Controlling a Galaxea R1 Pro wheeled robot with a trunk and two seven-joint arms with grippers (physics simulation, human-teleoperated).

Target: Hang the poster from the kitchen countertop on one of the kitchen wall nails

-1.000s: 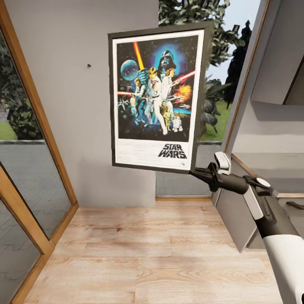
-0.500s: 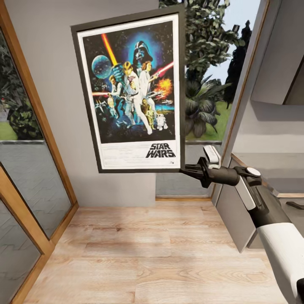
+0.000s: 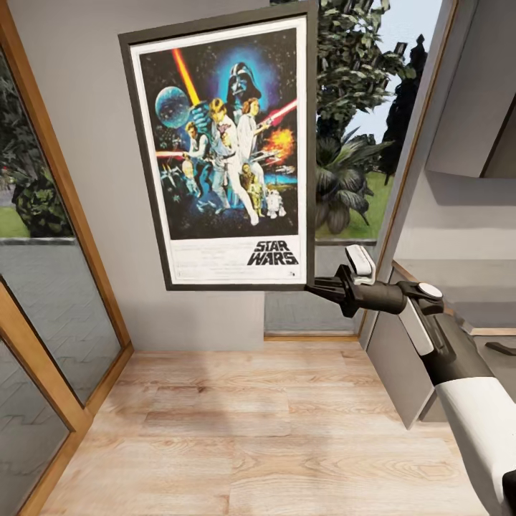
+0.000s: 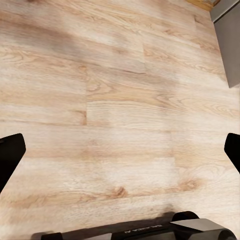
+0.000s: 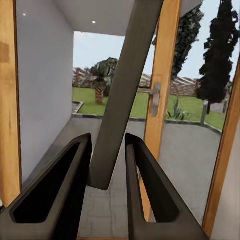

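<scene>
The right gripper [image 3: 320,289] pinched the poster [image 3: 223,147] at its lower right corner, reaching in from the right side of the head view. The poster rose up and to the left from the grip, standing nearly upright with a slight tilt, its printed face turned toward the robot. It hung in front of the grey wall [image 3: 93,143], its right edge lying over the window [image 3: 358,107] with trees beyond. Whether the frame touched the wall could not be told.

In the right wrist view the two dark fingers [image 5: 60,185] pressed on either side of the poster's [image 5: 122,95] edge, which showed as a thin dark slab running up and away from the grip at a slant. Behind it stood a wooden door frame [image 5: 162,90] with a handle, and a lawn outside.

The poster's bottom edge hung well above the wood floor [image 3: 251,430]. A glazed wooden door [image 3: 43,287] stood to the left of the wall.

In the left wrist view the left gripper [image 4: 120,150] pointed down at the floor [image 4: 115,100], its fingertips [image 4: 9,152] spread wide at the two sides of the picture with nothing between them.
</scene>
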